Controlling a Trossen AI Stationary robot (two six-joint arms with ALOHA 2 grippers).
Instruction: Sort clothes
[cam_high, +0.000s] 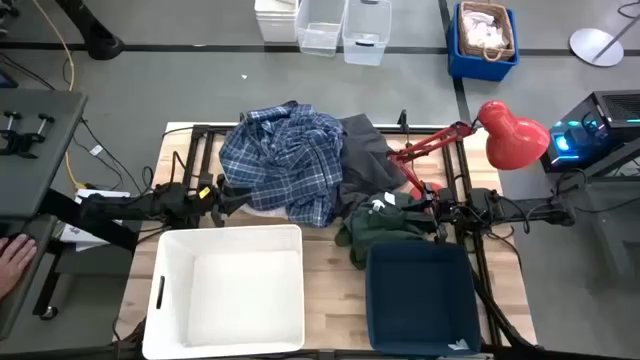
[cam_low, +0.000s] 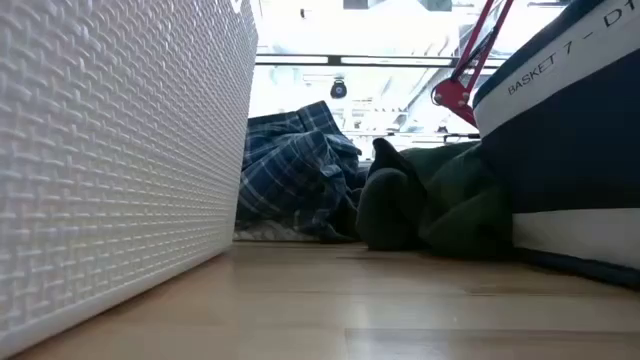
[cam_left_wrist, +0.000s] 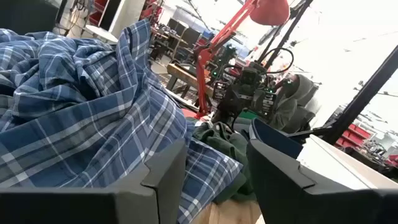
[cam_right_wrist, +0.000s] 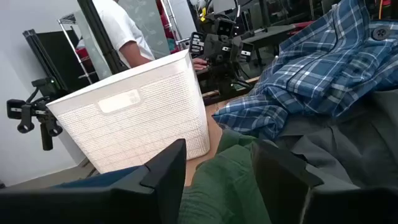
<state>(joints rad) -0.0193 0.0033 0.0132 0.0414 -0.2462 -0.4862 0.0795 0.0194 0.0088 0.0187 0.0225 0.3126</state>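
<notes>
**Both grippers open at the clothes pile**

We saw the left gripper (cam_left_wrist: 214, 180) parted, empty, beside the plaid shirt (cam_high: 285, 160) at frame centre. Right gripper (cam_right_wrist: 217, 177) was parted over the green garment (cam_high: 380, 225), centre-right. Both arms reached in low from the sides.

Plaid shirt (cam_right_wrist: 323, 74) beside white basket (cam_right_wrist: 140, 118)

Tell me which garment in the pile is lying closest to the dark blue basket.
The dark green garment. It lies bunched right against the dark blue basket, while the blue-and-white plaid shirt and the dark grey garment lie farther back on the table.
</notes>
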